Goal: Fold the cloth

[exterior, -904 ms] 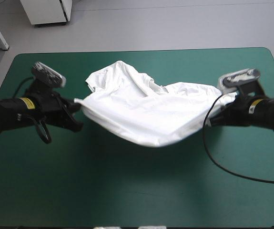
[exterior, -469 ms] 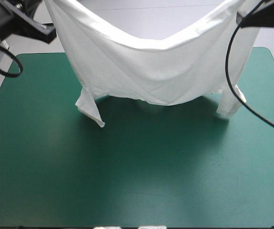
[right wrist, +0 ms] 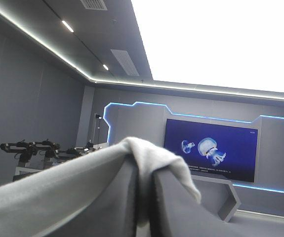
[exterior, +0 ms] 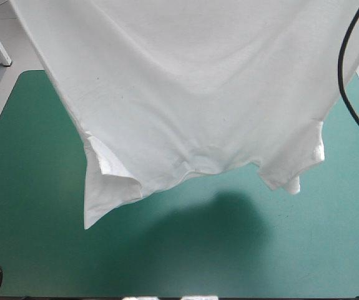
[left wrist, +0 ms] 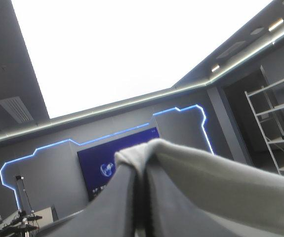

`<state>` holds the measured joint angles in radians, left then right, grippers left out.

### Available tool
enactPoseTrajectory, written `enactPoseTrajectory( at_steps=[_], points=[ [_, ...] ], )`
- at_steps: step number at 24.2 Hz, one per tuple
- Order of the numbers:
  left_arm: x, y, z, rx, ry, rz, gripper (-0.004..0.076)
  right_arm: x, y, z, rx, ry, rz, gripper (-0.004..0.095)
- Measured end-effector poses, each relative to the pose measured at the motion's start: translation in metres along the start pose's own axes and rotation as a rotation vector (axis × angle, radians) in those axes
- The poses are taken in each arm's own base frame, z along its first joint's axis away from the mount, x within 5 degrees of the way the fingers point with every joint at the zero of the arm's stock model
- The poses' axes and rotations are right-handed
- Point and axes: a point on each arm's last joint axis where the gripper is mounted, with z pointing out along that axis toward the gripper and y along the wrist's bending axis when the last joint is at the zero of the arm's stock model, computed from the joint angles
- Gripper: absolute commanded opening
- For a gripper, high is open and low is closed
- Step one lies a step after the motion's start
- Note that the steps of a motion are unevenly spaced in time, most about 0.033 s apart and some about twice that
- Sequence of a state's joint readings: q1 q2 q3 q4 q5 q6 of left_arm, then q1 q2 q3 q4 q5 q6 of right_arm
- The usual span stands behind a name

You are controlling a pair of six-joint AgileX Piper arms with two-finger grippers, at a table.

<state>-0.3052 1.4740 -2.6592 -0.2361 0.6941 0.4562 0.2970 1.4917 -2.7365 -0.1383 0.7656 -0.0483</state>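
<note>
The T-shirt (exterior: 191,94) hung in the air as a wide white sheet, held up off the table and stretched from left to right above the teal-green cover (exterior: 241,269). Its upper edge ran out of the high view, and neither gripper showed there. The left sleeve (exterior: 107,187) dangled lowest, over the near-left part of the cover, and the right sleeve (exterior: 298,169) hung a little higher toward the right. Whether any of the cloth touched the table, I could not tell. A soft shadow (exterior: 223,219) lay on the cover beneath it.

The wrist views looked up into the room. The left gripper (left wrist: 141,182) had its black fingers pressed all but together, with a fold of the white cloth (left wrist: 137,154) pinched at their tips. The right gripper (right wrist: 144,197) was clamped the same way on its own fold (right wrist: 151,153).

I judged this to be the spreading step — the shirt opened out and hanging straight, with no fold made yet. With the sleeves at the low end, it seemed to be gripped near the hem. The next move called for both arms to lower it evenly, keeping the top edge taut. The sleeve end should meet the cover first and the rest be laid out flat — without bunching.
</note>
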Motion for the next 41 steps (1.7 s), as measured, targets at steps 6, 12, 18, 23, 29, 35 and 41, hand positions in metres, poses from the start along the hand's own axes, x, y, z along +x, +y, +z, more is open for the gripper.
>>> enactPoseTrajectory(
  at_steps=[6,12,18,23,29,35,41],
  points=[
    [0.011,0.003,0.017,-0.05,-0.049,0.011,-0.0009,0.007,0.003,0.014,0.002,-0.047,-0.007,-0.0017],
    [0.103,-0.004,0.096,-0.132,-0.096,0.007,-0.0009,0.073,0.003,0.078,0.064,-0.032,-0.028,-0.0017],
    [0.152,-0.005,0.126,-0.234,-0.247,0.021,-0.0009,0.14,-0.04,0.127,0.126,-0.149,0.056,-0.0017],
    [0.129,0.015,0.113,-0.296,-0.378,-0.009,-0.0009,0.128,-0.057,0.121,0.156,-0.251,0.047,-0.0017],
    [0.207,0.017,0.138,-0.219,-0.036,-0.065,-0.0009,0.212,-0.064,0.15,0.171,0.094,0.082,-0.0017],
    [0.356,0.004,0.146,-0.118,0.587,-0.267,-0.0009,0.363,-0.06,0.161,0.07,0.709,0.083,-0.0017],
    [0.412,-0.012,0.129,-0.048,0.939,-0.346,-0.0009,0.448,-0.047,0.144,-0.114,1.074,0.112,-0.0017]
  ],
)
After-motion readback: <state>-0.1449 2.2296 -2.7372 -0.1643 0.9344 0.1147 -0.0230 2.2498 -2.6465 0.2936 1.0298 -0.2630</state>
